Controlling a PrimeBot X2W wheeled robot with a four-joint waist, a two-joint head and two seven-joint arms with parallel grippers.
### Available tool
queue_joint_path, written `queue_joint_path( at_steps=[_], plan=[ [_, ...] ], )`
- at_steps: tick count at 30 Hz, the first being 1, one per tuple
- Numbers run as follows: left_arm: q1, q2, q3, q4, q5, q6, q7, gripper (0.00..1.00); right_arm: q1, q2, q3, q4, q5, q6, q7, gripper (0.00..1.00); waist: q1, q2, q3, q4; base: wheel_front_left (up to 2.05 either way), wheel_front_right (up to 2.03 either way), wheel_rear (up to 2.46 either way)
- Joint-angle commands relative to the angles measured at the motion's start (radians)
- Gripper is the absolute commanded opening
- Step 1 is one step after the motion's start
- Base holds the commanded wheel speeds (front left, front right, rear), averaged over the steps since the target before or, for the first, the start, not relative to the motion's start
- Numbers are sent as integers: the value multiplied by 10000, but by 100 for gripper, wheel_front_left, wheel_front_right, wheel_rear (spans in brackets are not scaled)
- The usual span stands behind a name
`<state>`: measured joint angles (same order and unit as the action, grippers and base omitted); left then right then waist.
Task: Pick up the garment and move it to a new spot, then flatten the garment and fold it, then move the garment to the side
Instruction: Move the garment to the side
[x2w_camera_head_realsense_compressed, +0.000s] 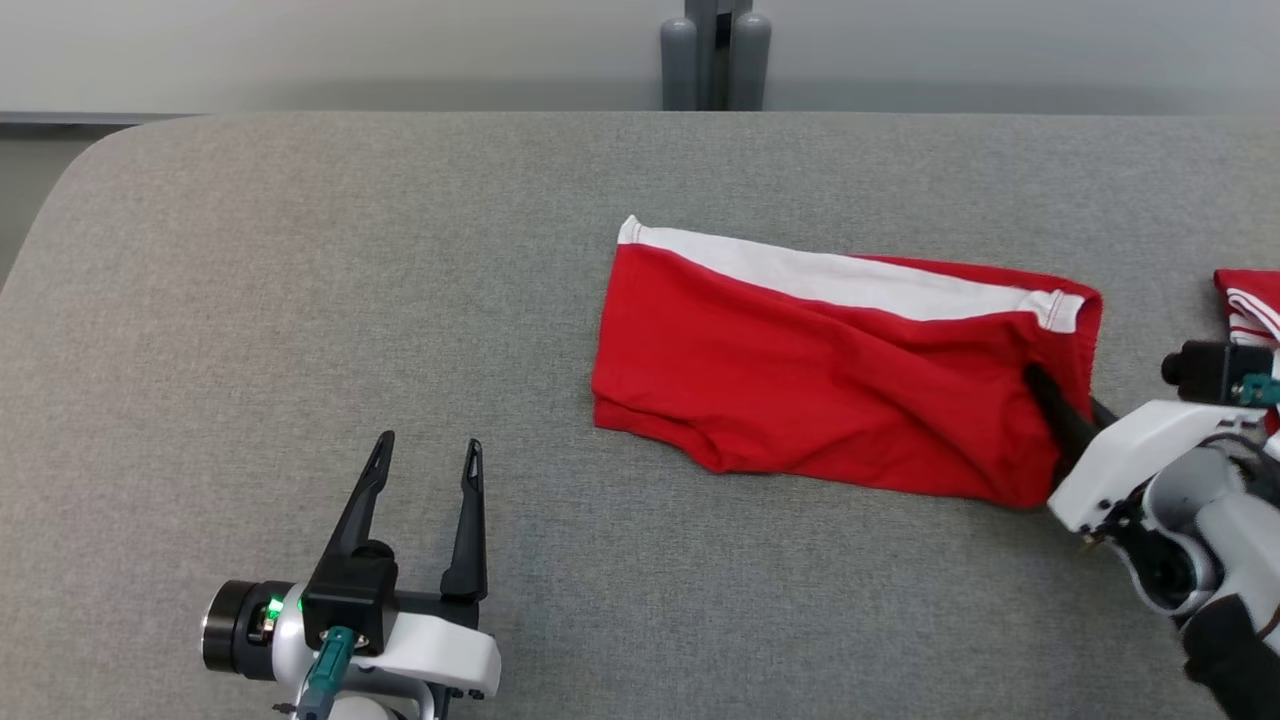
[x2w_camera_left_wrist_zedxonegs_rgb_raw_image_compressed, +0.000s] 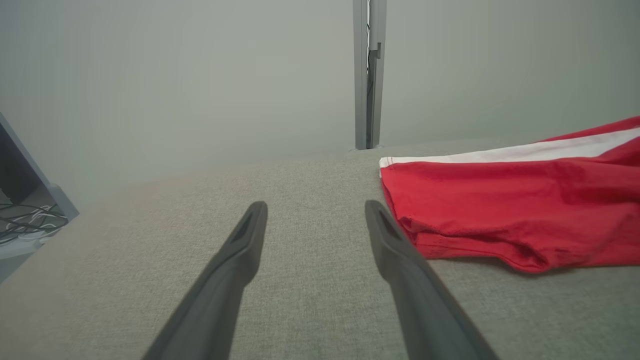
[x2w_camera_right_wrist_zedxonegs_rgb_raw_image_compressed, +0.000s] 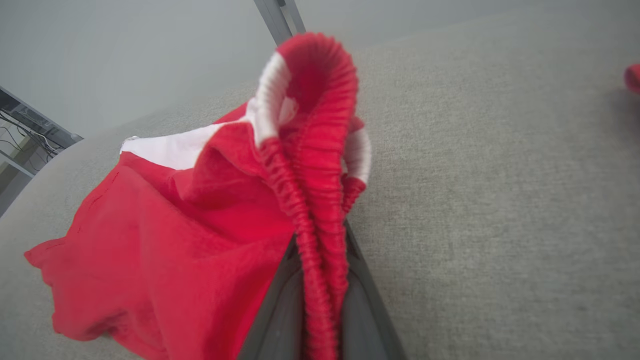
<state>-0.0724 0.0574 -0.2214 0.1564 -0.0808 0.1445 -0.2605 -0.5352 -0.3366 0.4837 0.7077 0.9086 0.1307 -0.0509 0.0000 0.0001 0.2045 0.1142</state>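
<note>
The garment (x2w_camera_head_realsense_compressed: 800, 370) is a pair of red shorts with a white side stripe, lying folded on the grey table (x2w_camera_head_realsense_compressed: 300, 300) right of centre. My right gripper (x2w_camera_head_realsense_compressed: 1045, 395) is shut on the garment's elastic waistband at its right end. In the right wrist view the gathered waistband (x2w_camera_right_wrist_zedxonegs_rgb_raw_image_compressed: 312, 210) is pinched between the two dark fingers (x2w_camera_right_wrist_zedxonegs_rgb_raw_image_compressed: 280, 300) and lifts up above them. My left gripper (x2w_camera_head_realsense_compressed: 428, 455) stands open near the front left, apart from the cloth. Its fingers (x2w_camera_left_wrist_zedxonegs_rgb_raw_image_compressed: 235, 250) point at bare table, with the garment's left hem (x2w_camera_left_wrist_zedxonegs_rgb_raw_image_compressed: 500, 220) just to their right.
A second red and white piece of cloth (x2w_camera_head_realsense_compressed: 1250, 305) lies at the table's right edge, behind my right wrist. A grey post (x2w_camera_head_realsense_compressed: 715, 55) rises behind the far edge. The table's left corner is rounded, with cables and a shelf (x2w_camera_left_wrist_zedxonegs_rgb_raw_image_compressed: 25, 220) beyond it.
</note>
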Motion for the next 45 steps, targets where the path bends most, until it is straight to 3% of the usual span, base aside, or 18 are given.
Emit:
queue_joint_path(
  at_steps=[1,4,10,17,26,36,45],
  plan=[
    [-238,52,-44,40,77,-52,-41,100,-403,-417,135,165,-61,3,369,0,0,-1,165,198,0,0,0],
    [-354,14,-82,97,-18,40,-41,100,-1249,-1178,582,356,5,3,1220,0,0,-1,380,533,0,0,0],
    [-467,-22,-215,128,-86,32,-41,100,-2214,-2004,867,836,-137,3,1694,0,0,-1,660,960,0,0,0],
    [-690,-45,-460,123,-205,117,-35,100,-3178,-2459,1488,1917,-618,3,1768,0,0,-1,905,1380,0,0,0],
    [-731,-46,-621,257,-437,323,-35,100,-3697,-2075,2278,1797,-158,3,1834,0,0,-1,666,1281,0,0,0],
    [-611,-45,-268,210,-505,317,-35,100,-3987,-761,2331,472,1612,5,3008,0,0,-1,231,1000,0,0,0],
    [-467,-47,-349,153,-728,395,-33,100,-3771,250,2309,503,2089,5,3526,0,0,-1,288,1456,0,0,0]
  ],
)
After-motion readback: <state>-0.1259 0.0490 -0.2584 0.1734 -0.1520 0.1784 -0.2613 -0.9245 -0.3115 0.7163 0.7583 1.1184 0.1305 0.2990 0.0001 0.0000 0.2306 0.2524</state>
